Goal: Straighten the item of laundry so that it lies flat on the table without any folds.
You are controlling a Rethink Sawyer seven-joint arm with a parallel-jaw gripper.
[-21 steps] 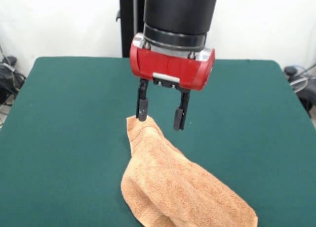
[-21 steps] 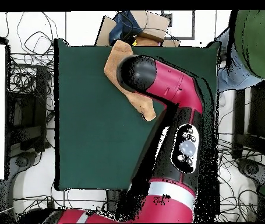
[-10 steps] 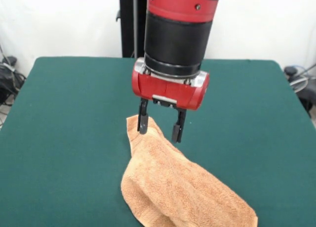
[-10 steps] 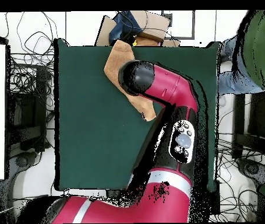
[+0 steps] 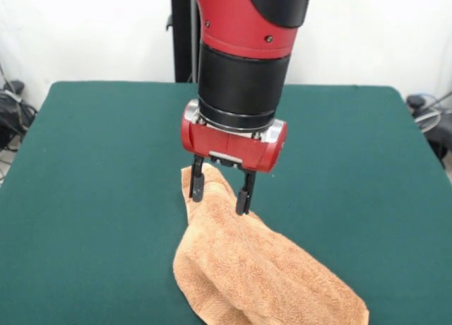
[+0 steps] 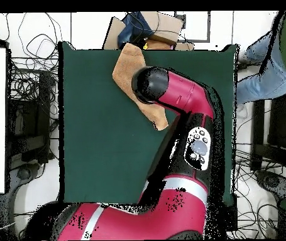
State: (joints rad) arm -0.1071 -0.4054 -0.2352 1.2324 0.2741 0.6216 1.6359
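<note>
Towel (image 5: 247, 268), light orange-tan terry cloth, lies crumpled on the green table (image 5: 92, 169), bunched into a long humped shape with soft ridges running along it rather than spread out square. In the front view its long axis runs on a slant: a narrow rounded end sits right under the gripper (image 5: 219, 194), and the cloth widens away from there toward the near edge of the table, where a broad end reaches the bottom of the picture to the right. A folded edge curls along the side left of the gripper, and the widest bulge lies below it. The gripper stands with its two black fingers (image 5: 198, 186) apart at a moderate width, pointing straight down, one at each side of the narrow end's ridge; the tips are well above the cloth, and do not touch it. From overhead the arm (image 6: 183, 100) covers the middle of the towel (image 6: 127, 66), leaving one end showing past each side of it.
</note>
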